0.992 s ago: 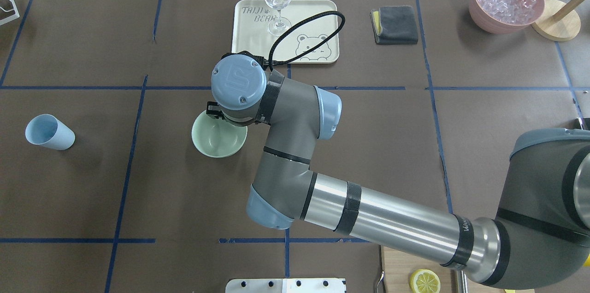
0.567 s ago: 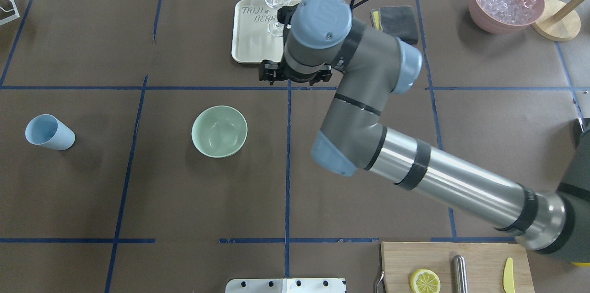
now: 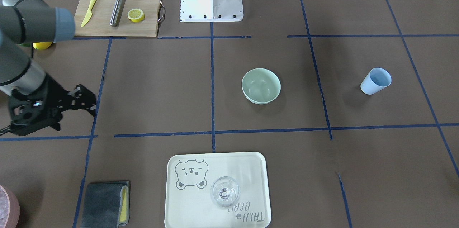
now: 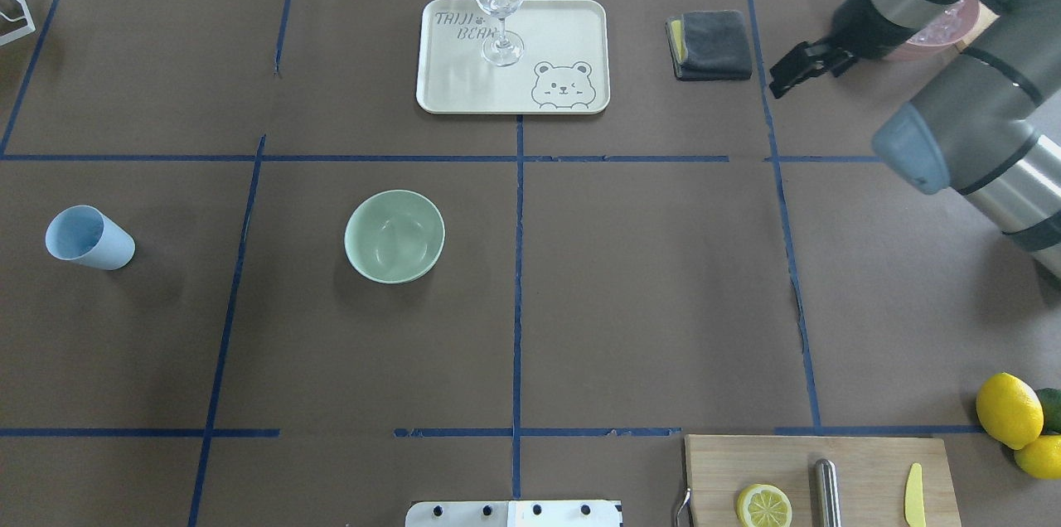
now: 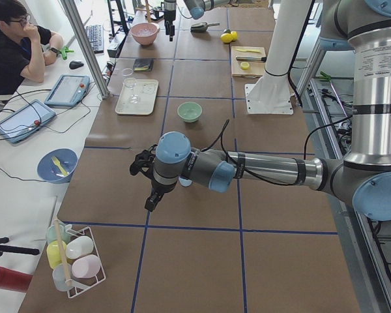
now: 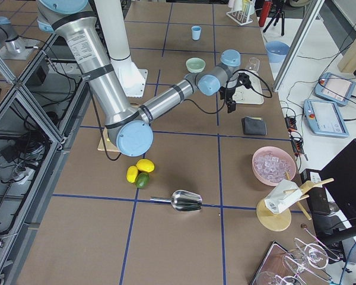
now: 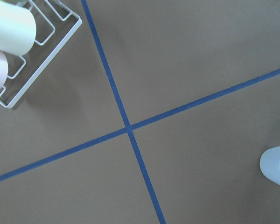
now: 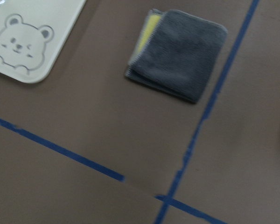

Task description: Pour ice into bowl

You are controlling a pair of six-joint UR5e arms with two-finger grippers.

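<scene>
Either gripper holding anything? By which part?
Nothing seen held: right gripper is open and empty; left gripper shows nothing in it, open or shut unclear.

The table (image 4: pixel 646 287) holds one round mint-green bowl (image 4: pixel 394 236), one pale blue tapered cup (image 4: pixel 89 238), one clear stemmed wine glass (image 4: pixel 499 1), one cream bear-printed tray (image 4: pixel 572 26), one folded grey cloth (image 4: pixel 714 44), one wooden cutting board (image 4: pixel 866 469) and two whole yellow lemons (image 4: pixel 1008 409)

Wine glass (image 4: pixel 499 3) on bear tray (image 4: pixel 572 30)

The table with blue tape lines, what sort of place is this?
Probably a robotics test lab: robot arm over a tape-gridded table, tablets alongside, kitchen props like the bowl.
</scene>
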